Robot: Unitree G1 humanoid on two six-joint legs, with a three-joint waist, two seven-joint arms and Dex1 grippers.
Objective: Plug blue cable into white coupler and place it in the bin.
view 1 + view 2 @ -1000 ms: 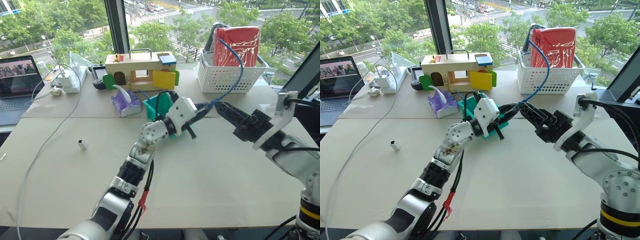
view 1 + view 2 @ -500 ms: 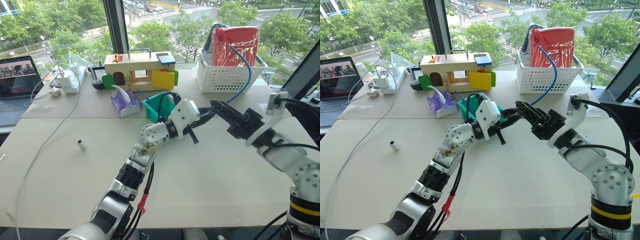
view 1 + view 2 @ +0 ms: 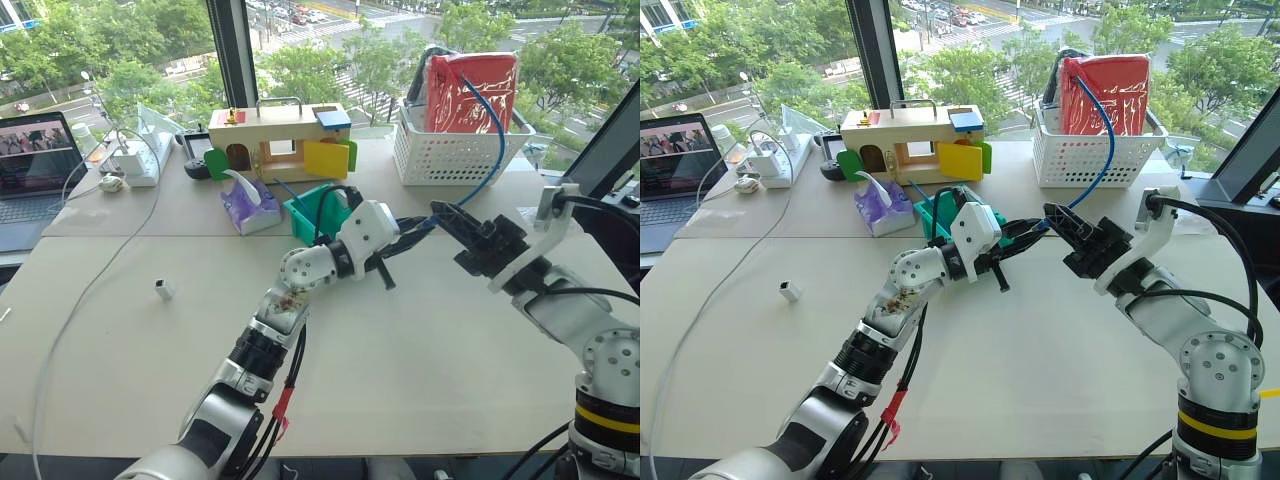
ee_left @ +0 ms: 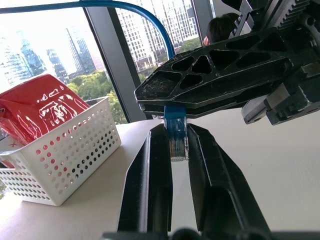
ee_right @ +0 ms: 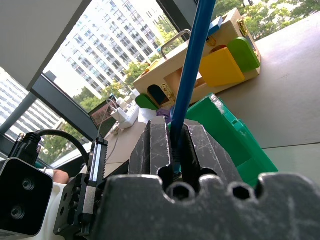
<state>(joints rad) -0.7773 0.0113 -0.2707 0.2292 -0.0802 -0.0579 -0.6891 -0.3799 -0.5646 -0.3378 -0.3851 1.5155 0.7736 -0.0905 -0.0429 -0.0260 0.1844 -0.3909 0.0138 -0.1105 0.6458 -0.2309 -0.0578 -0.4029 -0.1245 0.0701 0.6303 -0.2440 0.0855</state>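
Above the desk's middle, just in front of the bin (image 3: pixel 318 210), the right gripper (image 3: pixel 447 216) has just clamped onto the blue cable (image 3: pixel 489 150) beside its plug, already pinched in the left gripper (image 3: pixel 402 232) — a handover, probably — while the coupler (image 3: pixel 164 290) waits near the desk's left edge.

The blue cable (image 3: pixel 478 150) arches in the air to the right of the teal bin (image 3: pixel 320 211); the white coupler (image 3: pixel 164 290) (tiny block) lies well left of the bin.
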